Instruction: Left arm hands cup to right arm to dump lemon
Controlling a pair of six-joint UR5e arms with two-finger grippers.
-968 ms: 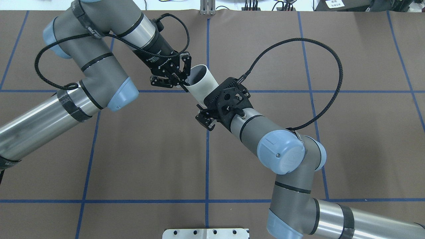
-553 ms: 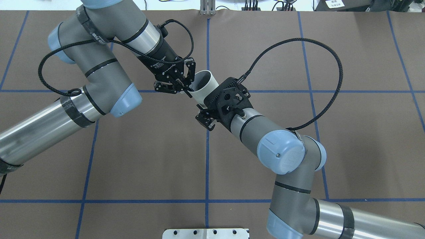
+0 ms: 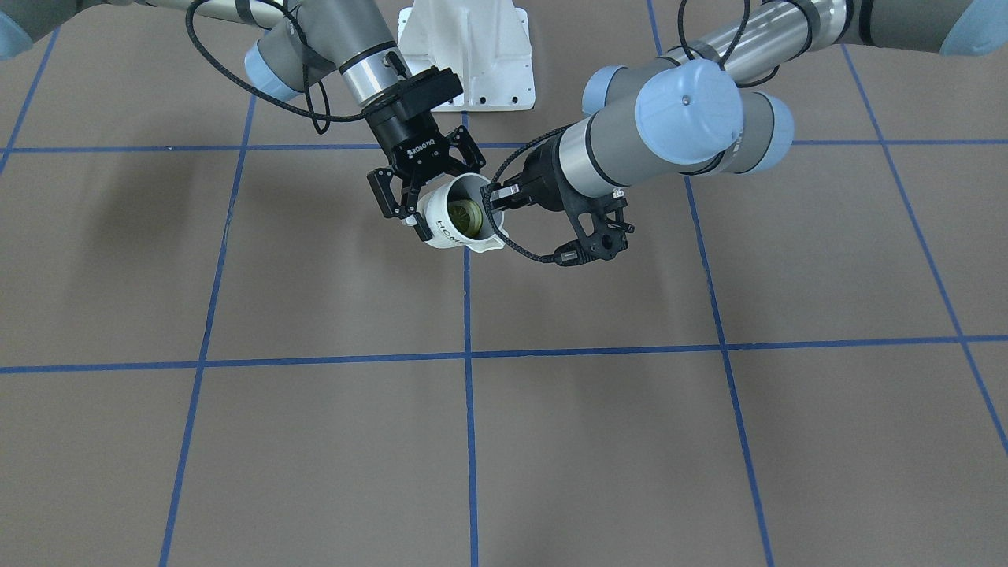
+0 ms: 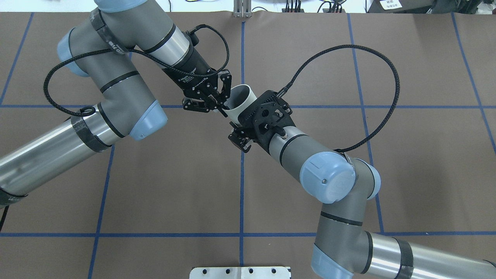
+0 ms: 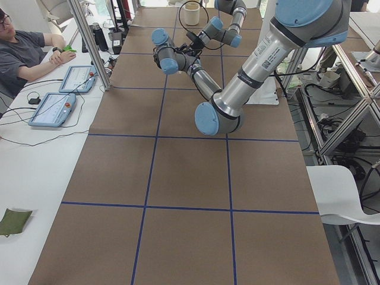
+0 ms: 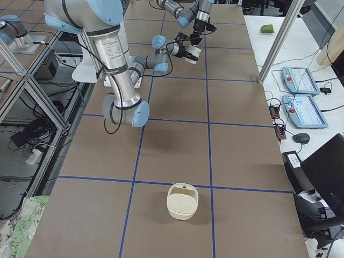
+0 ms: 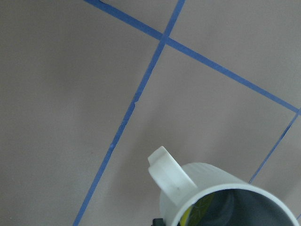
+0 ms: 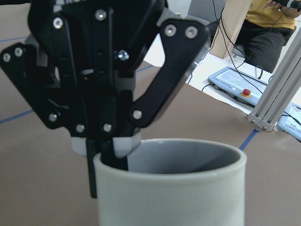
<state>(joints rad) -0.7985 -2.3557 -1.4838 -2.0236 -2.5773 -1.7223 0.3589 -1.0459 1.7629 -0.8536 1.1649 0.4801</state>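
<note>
Frontally, the black ROBOTIQ-marked left gripper straddles the rim of the off-white ribbed "HOME" mug, yellow-green lemon piece inside — the rim is clamped. Overhead, the slim black right gripper is open at it above the brown, blue-taped table.

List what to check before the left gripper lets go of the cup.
1. Left gripper holding the cup by its rim: ok, one finger inside, one outside.
2. Cup's base end reaching the right gripper: ok, in the overhead view it runs under that gripper's bracket.
3. Right gripper shut on the cup: not ok, it is open.
4. Lemon inside the cup: ok, visible deep inside.
5. Cup upright: not ok, tilted, mouth facing away from the robot. Probably wait on item 3 before releasing.
</note>
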